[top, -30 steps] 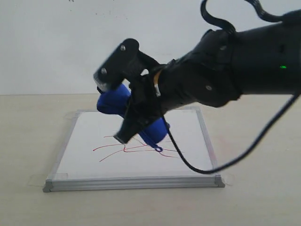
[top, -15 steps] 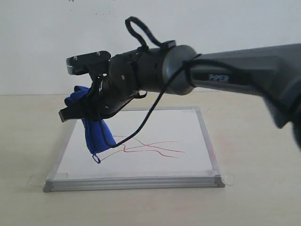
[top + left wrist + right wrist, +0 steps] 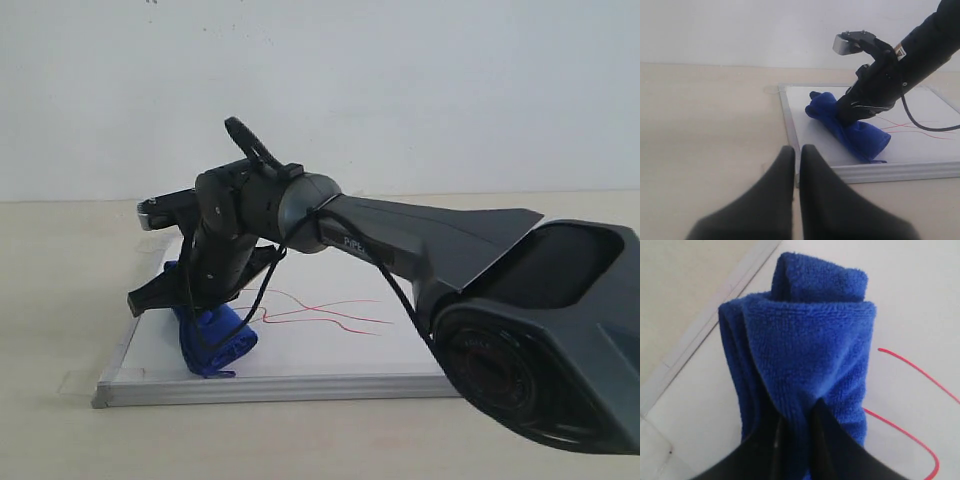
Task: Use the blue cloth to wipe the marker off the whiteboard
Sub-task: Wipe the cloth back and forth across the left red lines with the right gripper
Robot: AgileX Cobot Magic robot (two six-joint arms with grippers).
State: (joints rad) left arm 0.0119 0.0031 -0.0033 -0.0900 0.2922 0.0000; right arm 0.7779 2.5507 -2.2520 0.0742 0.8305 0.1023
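The right hand (image 3: pixel 185 300) reaches across to the left part of the whiteboard (image 3: pixel 340 350) and holds the blue cloth (image 3: pixel 215 342), its 2 fingers (image 3: pixel 771 450) pinching the folded plush between them. The cloth hangs down from the grip as a bundle. Its lower end rests on the white surface near the board's front left corner, inside the silver frame. The red marker lines (image 3: pixel 330 312) cross the middle of the board, to the right of the cloth. In the right wrist view the nearest red strokes run up to the cloth's edge. The left hand (image 3: pixel 796 165) is well above the bare table (image 3: pixel 60 300), apart from the board's left edge. Its 2 fingers are drawn almost together with only a thin slit between them and nothing in it.
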